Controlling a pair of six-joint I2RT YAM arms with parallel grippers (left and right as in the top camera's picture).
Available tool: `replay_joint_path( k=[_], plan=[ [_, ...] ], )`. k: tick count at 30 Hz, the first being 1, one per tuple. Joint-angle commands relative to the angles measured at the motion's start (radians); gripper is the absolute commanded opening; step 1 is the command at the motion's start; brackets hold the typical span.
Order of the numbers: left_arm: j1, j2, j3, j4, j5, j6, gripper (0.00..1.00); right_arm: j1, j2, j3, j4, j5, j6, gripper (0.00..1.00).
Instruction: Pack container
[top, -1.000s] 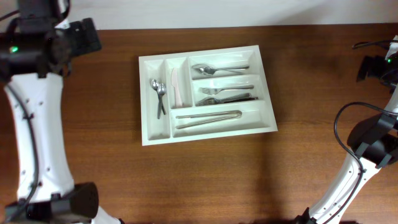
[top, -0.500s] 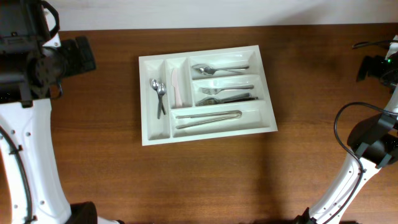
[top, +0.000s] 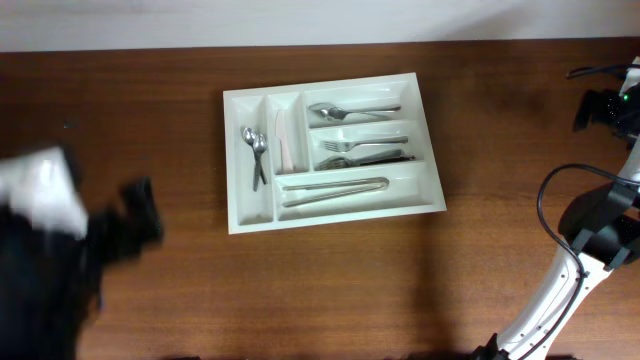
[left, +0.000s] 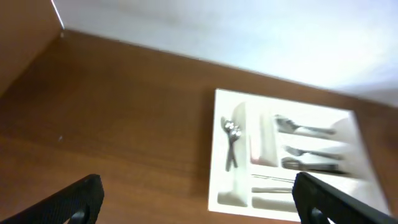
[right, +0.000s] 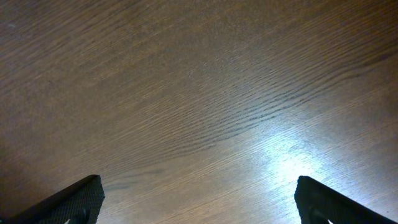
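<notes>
The container (top: 340, 218), a white cutlery tray, lies at the middle of the wooden table. It holds small spoons (top: 256, 150), pale knives (top: 283, 140), larger spoons (top: 350, 109), forks (top: 362, 151) and long tongs (top: 335, 188). My left gripper (left: 199, 205) is open and empty, well to the left of the container (left: 213, 149) and above bare wood; in the overhead view that arm is a blur at the front left (top: 135, 218). My right gripper (right: 199, 202) is open over bare table at the far right edge (top: 600, 108), away from the container.
A pale wall runs along the table's back edge (top: 320, 45). The right arm's white links and black cable (top: 575, 230) stand at the front right. Wooden table top (top: 330, 290) surrounds the tray on all sides.
My left arm has swung from the back left corner toward the front left and is now motion-blurred. The right arm and the tray's contents have not moved.
</notes>
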Motion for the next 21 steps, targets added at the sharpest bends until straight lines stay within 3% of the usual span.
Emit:
replay_joint_path(
  k=[1,6,13,21],
  plan=[
    [-0.002,-0.137,-0.131,-0.027,0.040,-0.069,0.99,0.004,-0.004,-0.003,0.000,-0.005,0.009,0.99],
    [-0.002,-0.289,-0.338,-0.016,0.069,-0.178,0.99,0.004,-0.004,-0.003,0.000,-0.005,0.009,0.99],
    [-0.002,-0.315,-0.592,0.108,0.117,-0.217,0.99,0.004,-0.004,-0.003,0.000,-0.005,0.009,0.99],
    [-0.002,-0.301,-0.690,0.073,0.114,-0.224,0.99,0.004,-0.004,-0.003,0.000,-0.005,0.009,0.99]
  ],
)
